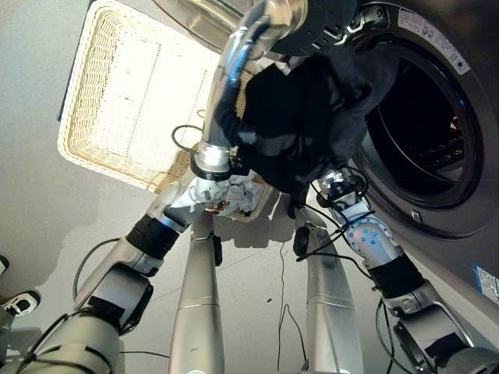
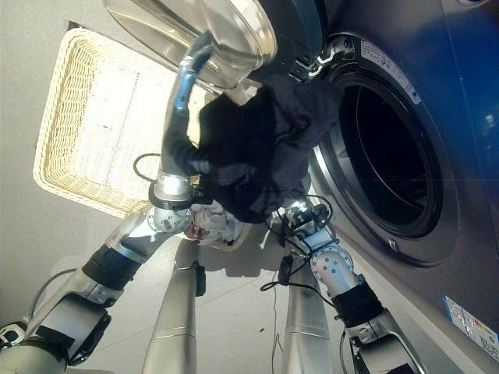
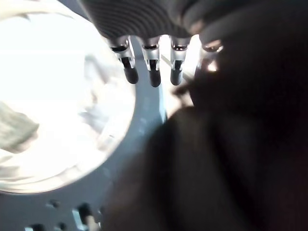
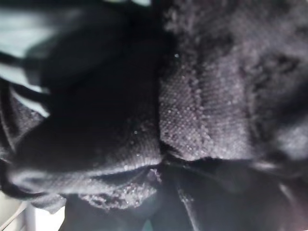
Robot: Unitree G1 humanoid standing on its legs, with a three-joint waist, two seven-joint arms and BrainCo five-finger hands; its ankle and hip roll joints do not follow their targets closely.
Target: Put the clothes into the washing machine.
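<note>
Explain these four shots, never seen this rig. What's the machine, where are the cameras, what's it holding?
It is a humanoid robot with two silver arms. The two wide pictures come from a stereo camera on its head, looking down. The two close ones come from cameras on its wrists. Both arms lift a dark garment toward the open drum of a washer, its door swung open. A wicker basket sits on the floor. In the left wrist view the left hand has straight fingers beside the cloth. The right wrist view shows dark fabric up close.
</note>
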